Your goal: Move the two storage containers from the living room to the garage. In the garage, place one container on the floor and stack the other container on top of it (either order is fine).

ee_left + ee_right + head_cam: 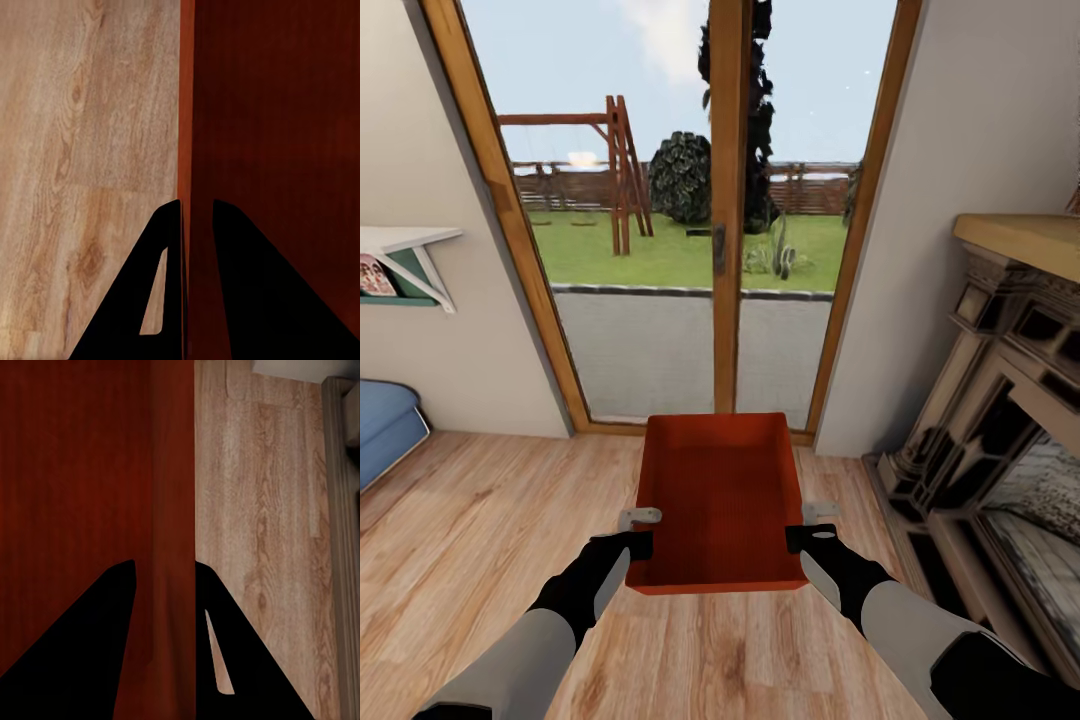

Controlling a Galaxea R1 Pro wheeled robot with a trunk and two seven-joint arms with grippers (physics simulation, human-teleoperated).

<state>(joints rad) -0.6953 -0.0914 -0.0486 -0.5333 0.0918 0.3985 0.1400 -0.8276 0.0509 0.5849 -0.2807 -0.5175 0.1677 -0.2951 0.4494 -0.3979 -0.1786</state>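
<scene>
An orange bin [722, 495] is held above the wood floor [480, 510], near the glass door [690, 210]. The left gripper [196, 217] clamps its left wall, the right gripper [165, 574] its right wall.

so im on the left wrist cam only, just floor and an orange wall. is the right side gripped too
Observer: Yes. In the right wrist view the right gripper straddles the container's other side wall.
Operator: is it off the floor
Observer: Looks so; the head view shows both arms holding it above the wood floor.
Operator: whats ahead
Observer: A glass door to a garden, with a fireplace at the right.
</scene>
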